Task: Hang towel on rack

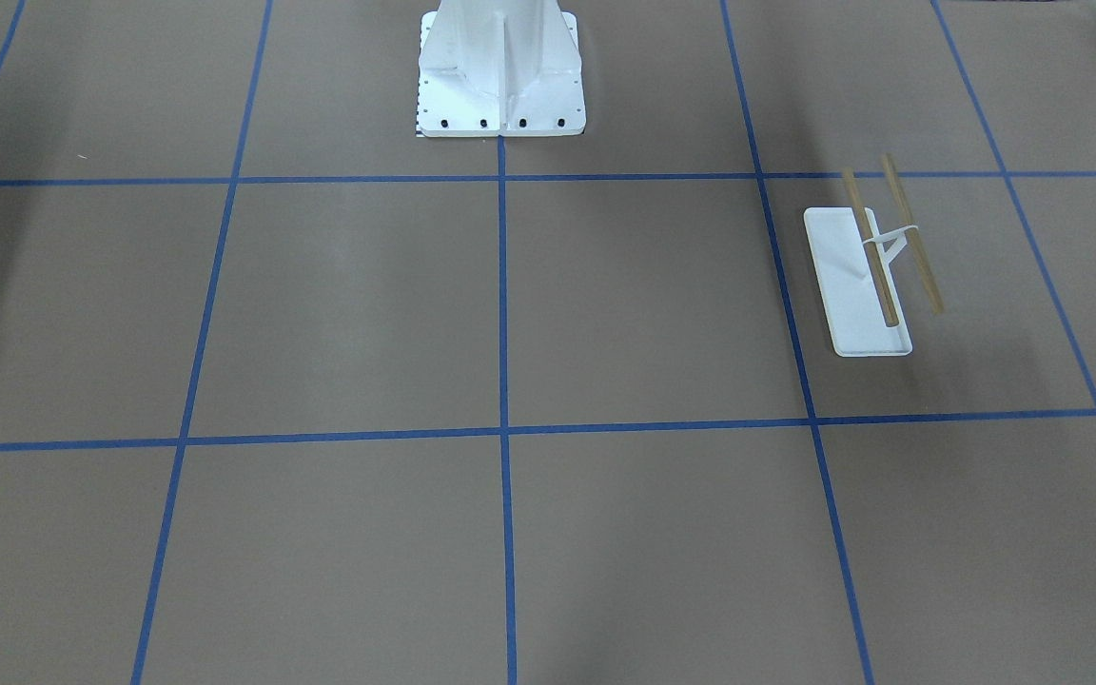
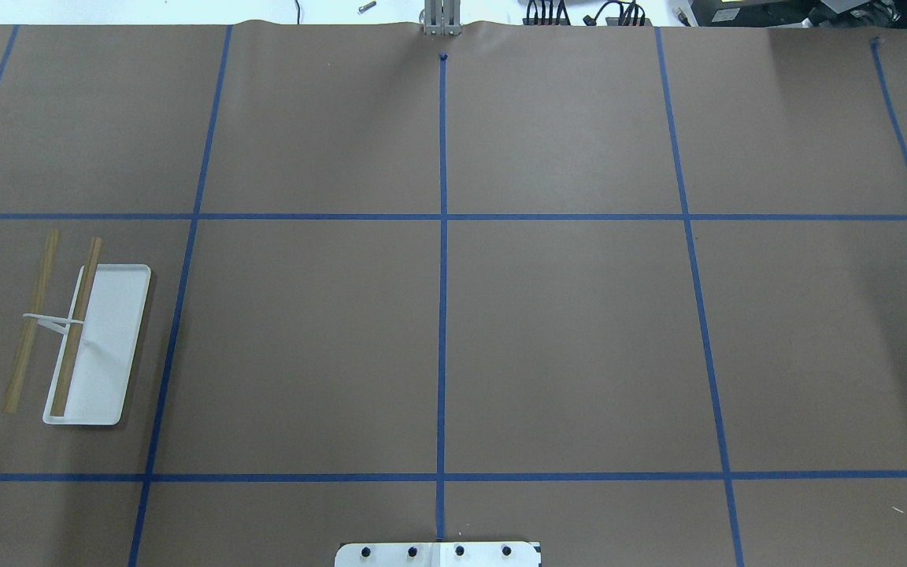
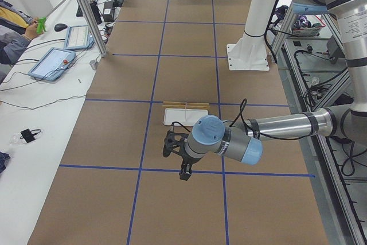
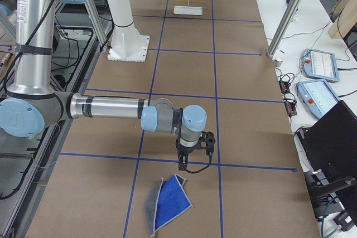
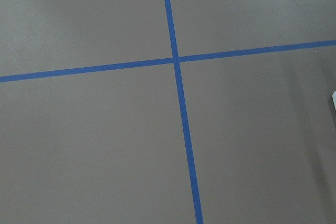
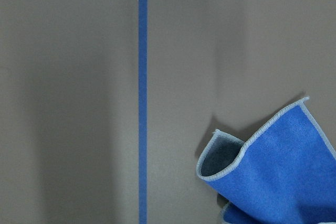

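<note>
Towel (image 4: 170,204) lies crumpled on the brown-papered worktop (image 1: 367,314) at the robot's right end. Its blue face is up, a grey corner is folded over, and it touches neither arm. Rack (image 2: 107,346) stands at the opposite, left end, well apart from the towel, with both wooden rods bare. The right end effector (image 4: 187,163) hovers above the worktop just beside the towel, pointing down. The left end effector (image 3: 175,164) hangs near the rack. Each has its fingers spread wide, and neither appears to carry anything. The task seems to be at its first step, the approach to the pickup. The next move likely calls for the right arm to shift over the towel, lower, and pinch the raised folded edge seen in the right wrist view. It would then need to carry the towel the long way across to the rods.
</note>
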### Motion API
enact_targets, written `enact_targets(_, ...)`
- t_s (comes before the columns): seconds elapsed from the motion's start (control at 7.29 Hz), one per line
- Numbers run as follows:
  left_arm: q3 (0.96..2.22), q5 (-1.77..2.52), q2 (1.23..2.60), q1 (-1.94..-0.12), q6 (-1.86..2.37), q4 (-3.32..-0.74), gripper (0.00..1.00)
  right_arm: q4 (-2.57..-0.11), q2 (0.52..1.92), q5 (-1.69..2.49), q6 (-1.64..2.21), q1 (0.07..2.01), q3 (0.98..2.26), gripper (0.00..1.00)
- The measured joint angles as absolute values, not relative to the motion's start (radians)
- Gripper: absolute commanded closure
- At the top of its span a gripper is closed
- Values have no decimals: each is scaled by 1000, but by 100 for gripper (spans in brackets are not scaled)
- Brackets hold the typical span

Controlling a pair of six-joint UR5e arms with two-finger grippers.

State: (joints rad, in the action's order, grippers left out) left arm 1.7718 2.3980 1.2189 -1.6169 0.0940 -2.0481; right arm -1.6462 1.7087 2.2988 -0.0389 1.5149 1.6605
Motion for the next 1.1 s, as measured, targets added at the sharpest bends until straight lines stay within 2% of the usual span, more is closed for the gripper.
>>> enact_targets(0.27, 1768, 2394, 1221, -1617, 95, -2049, 2, -1610, 1699, 2298, -73, 1510, 1555, 0)
enact_targets(0.55, 1768, 2395, 1223, -1617, 103, -2050, 2, -1365, 1688, 2299, -73, 1465, 1384, 2)
enact_targets(0.82, 1771, 2399, 1224, -1617, 130, -2055, 2, -1222, 1670, 2320, -75, 1418, 1289, 5)
enact_targets(0.96, 1771, 2401, 1224, -1617, 135, -2059, 2, -1198, 1675, 2335, -85, 1401, 1279, 27)
enact_targets(1.1, 1772, 2403, 1224, -1617, 137, -2061, 2, -1187, 1684, 2351, -94, 1389, 1275, 56)
